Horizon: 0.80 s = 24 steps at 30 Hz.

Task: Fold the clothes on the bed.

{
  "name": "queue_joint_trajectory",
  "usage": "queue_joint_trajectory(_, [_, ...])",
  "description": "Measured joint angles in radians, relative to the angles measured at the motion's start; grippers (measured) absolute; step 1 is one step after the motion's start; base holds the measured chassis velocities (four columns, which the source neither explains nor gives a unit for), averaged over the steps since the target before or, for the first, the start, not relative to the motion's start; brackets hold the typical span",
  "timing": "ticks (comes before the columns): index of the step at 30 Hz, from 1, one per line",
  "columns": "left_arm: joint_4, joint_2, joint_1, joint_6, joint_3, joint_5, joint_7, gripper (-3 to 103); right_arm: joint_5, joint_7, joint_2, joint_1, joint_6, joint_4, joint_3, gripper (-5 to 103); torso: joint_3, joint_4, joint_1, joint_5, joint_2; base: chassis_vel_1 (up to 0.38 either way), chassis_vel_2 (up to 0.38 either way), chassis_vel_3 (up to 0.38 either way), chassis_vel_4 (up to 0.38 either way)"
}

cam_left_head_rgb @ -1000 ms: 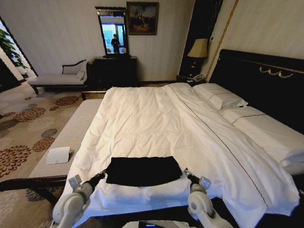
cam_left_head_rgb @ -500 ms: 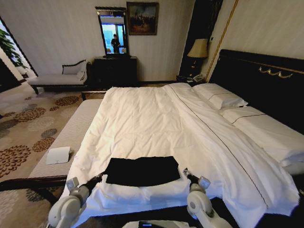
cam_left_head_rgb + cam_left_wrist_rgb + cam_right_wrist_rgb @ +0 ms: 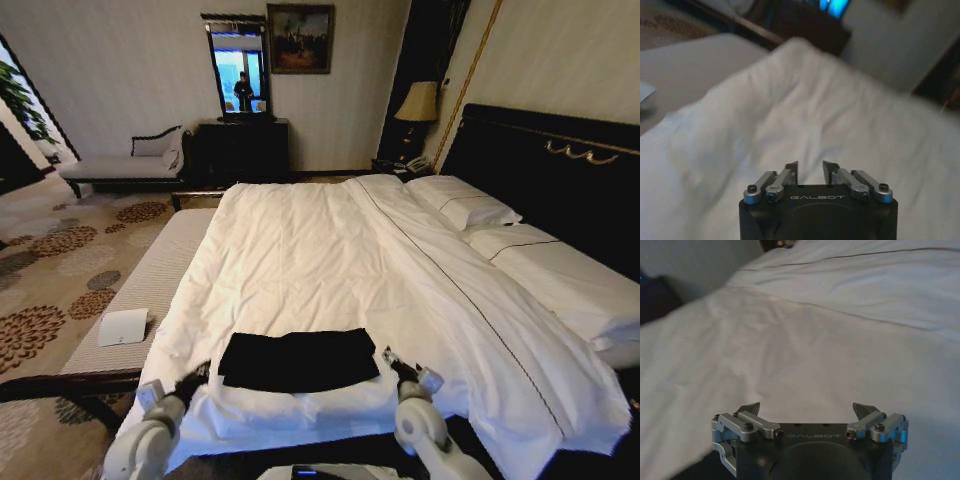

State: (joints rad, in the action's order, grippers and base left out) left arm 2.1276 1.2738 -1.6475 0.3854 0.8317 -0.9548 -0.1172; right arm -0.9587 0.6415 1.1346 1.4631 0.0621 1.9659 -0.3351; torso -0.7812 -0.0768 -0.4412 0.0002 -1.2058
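Observation:
The clothes [image 3: 298, 360] are a black garment lying as a flat wide rectangle near the front edge of the bed [image 3: 300, 250], on its white duvet. My left gripper [image 3: 193, 380] sits just off the garment's left edge, over the duvet's hanging side. In the left wrist view the left gripper [image 3: 810, 170] has its fingers a little apart, with nothing between them and white duvet [image 3: 815, 110] ahead. My right gripper [image 3: 390, 358] rests at the garment's right edge. In the right wrist view the right gripper [image 3: 807, 412] stands wide open and empty over the duvet [image 3: 815, 340].
A long striped bench [image 3: 150, 275] runs along the bed's left side with a white folded item [image 3: 122, 326] on it. Pillows [image 3: 465, 205] and the dark headboard [image 3: 560, 165] are at the right. A chaise [image 3: 120, 165], a dresser [image 3: 243, 150] and a lamp [image 3: 418, 102] stand by the far wall.
My left gripper has drawn back from the garment's left edge, toward the bed's near left side. The garment's left part shifted slightly. The right gripper has barely moved.

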Motion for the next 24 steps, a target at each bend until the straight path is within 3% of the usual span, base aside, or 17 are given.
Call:
queue_joint_trajectory(3, [0.016, 0.005, 0.046, -0.007, 0.051, -0.111, -0.04, 40, -0.053, -0.043, -0.023, -0.014, 0.012, 0.0, -0.01, 100, 0.0, -0.0001, 0.0, -0.0002, 0.0, 0.0, 0.0, 0.0, 0.0])
queue_joint_trajectory(6, [0.016, 0.003, 0.149, 0.005, 0.126, -0.258, -0.173, 56, -0.126, -0.076, -0.074, -0.039, 0.047, -0.01, -0.015, 100, 0.0, -0.0002, 0.0, -0.0003, 0.0, 0.0, 0.0, 0.0, 0.0])
queue_joint_trajectory(8, [0.016, -0.001, 0.179, 0.02, 0.144, -0.291, -0.207, 56, -0.156, -0.087, -0.092, -0.046, 0.06, -0.011, -0.014, 100, 0.0, -0.0004, 0.0, -0.0002, 0.0, 0.0, 0.0, 0.0, 0.0])
queue_joint_trajectory(12, [0.036, -0.011, 0.243, 0.064, 0.17, -0.313, -0.251, 72, -0.223, -0.149, -0.14, -0.07, 0.095, -0.035, -0.004, 100, 0.0, -0.0004, 0.0, -0.0001, 0.0, 0.0, 0.0, 0.0, 0.0])
queue_joint_trajectory(14, [0.04, -0.007, 0.243, 0.09, 0.156, -0.248, -0.243, 84, -0.225, -0.197, -0.163, -0.09, 0.11, -0.067, 0.02, 100, 0.0, -0.0004, 0.0, 0.0, 0.0, 0.0, 0.0, 0.0, 0.0])
queue_joint_trajectory(16, [0.008, 0.004, 0.22, 0.11, 0.136, -0.115, -0.226, 89, -0.208, -0.258, -0.177, -0.1, 0.121, -0.092, 0.041, 100, 0.0, -0.0004, 0.0, 0.0, 0.0, 0.0, 0.0, 0.0, 0.0])
queue_joint_trajectory(17, [0.008, 0.004, 0.22, 0.11, 0.136, -0.115, -0.226, 89, -0.208, -0.258, -0.177, -0.1, 0.121, -0.092, 0.041, 100, 0.0, -0.0004, 0.0, 0.0, 0.0, 0.0, 0.0, 0.0, 0.0])
queue_joint_trajectory(20, [-0.064, 0.014, 0.18, 0.123, 0.127, 0.032, -0.197, 100, -0.155, -0.362, -0.189, -0.108, 0.131, -0.126, 0.064, 100, 0.0, 0.0003, 0.0, -0.0005, 0.0, 0.0, 0.0, 0.0, 0.0])
queue_joint_trajectory(24, [-0.12, 0.01, 0.177, 0.116, 0.127, 0.049, -0.191, 100, -0.105, -0.407, -0.188, -0.106, 0.129, -0.153, 0.063, 100, 0.0, -0.0002, 0.0, -0.0005, 0.0, 0.0, 0.0, 0.0, 0.0])
